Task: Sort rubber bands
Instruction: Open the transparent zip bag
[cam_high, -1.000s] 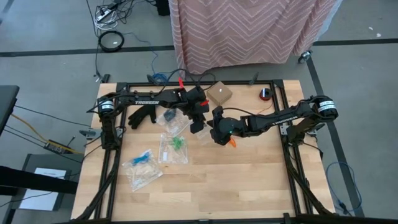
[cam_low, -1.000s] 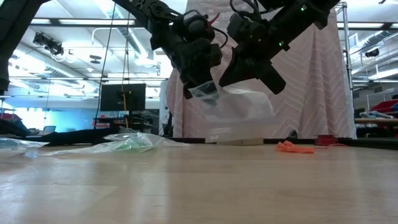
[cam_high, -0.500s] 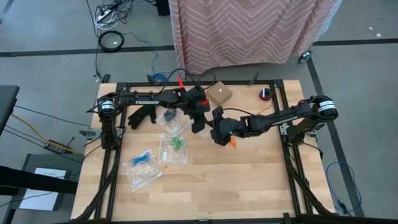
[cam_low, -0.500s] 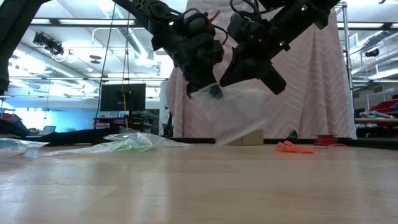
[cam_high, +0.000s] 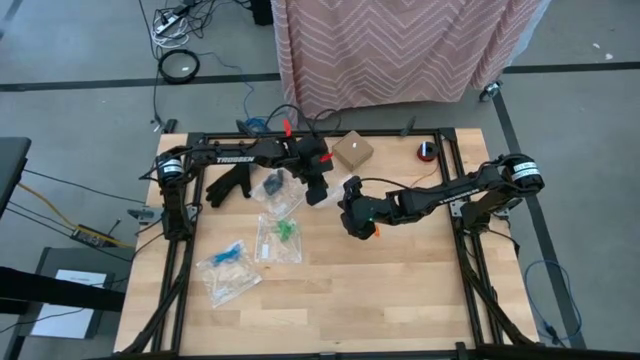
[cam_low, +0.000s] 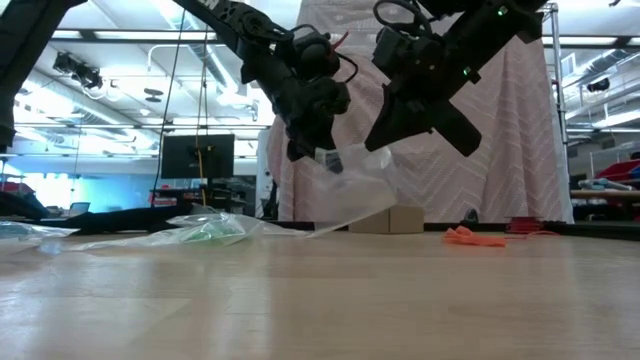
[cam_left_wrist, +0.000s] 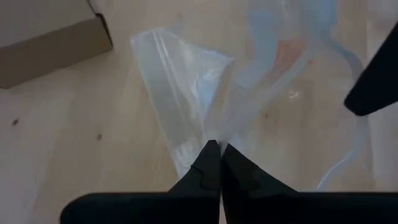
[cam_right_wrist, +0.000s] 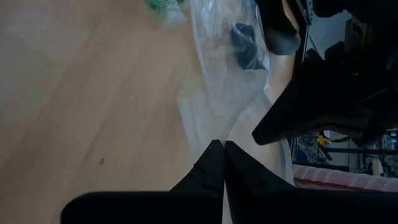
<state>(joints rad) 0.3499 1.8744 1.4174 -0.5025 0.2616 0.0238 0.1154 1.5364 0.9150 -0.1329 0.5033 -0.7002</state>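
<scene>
The wooden counter (cam_high: 400, 290) carries both dark arms, meeting near its far middle. Between them hangs a clear plastic bag (cam_low: 355, 190), lifted off the counter, one corner drooping to the surface. The left gripper (cam_low: 322, 157) has its fingers clamped on the bag's left edge; the right gripper (cam_low: 378, 140) has its fingers clamped on the right edge. A small cardboard box (cam_high: 353, 150) sits farther back. The orange rubber bands (cam_low: 472, 236) lie on the counter to the right; green rubber bands (cam_high: 285, 230) rest inside another bag to the left.
</scene>
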